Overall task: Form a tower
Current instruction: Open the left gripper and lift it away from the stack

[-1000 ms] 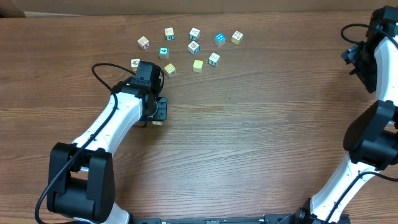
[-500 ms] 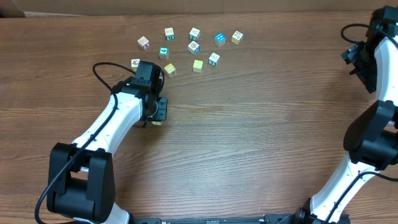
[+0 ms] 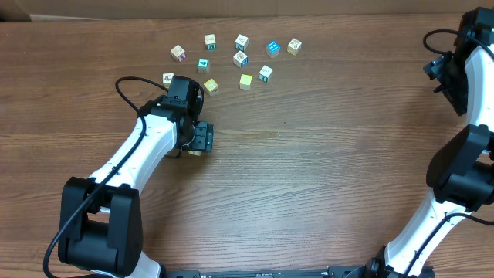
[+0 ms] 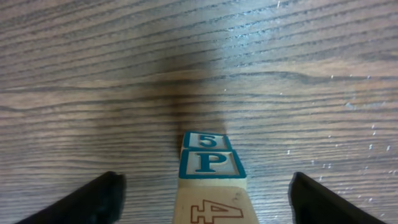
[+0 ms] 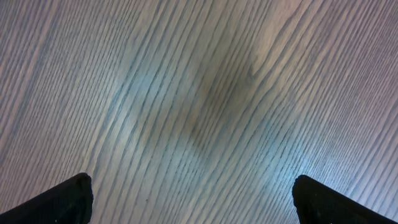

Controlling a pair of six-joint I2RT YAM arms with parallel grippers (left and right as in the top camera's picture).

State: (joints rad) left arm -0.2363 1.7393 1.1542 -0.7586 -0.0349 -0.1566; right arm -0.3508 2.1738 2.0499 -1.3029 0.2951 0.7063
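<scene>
Left gripper point(image 4: 205, 200): jaws spread wide, one dark fingertip at each lower corner of the wrist view, neither touching anything. In the overhead view it sits at the end of the white arm, left of the table's middle.

Tower point(image 4: 211, 165): stands on the table point(image 3: 324, 177) between the left fingers, roughly centred in the gap and clear of both. A side face lower in the tower is teal-framed with a white ground and the letter P. The pale cream side toward the camera carries an outlined 4. A second teal-framed face marked 5 shows just behind the P; whether it belongs to a cube below or beside cannot be told.

Right gripper point(image 5: 193, 200): jaws spread wide over bare wood grain, holding nothing, well apart from the tower.

Loose cubes point(image 3: 241, 59): scattered in a cluster near the far edge, beyond the left gripper.
</scene>
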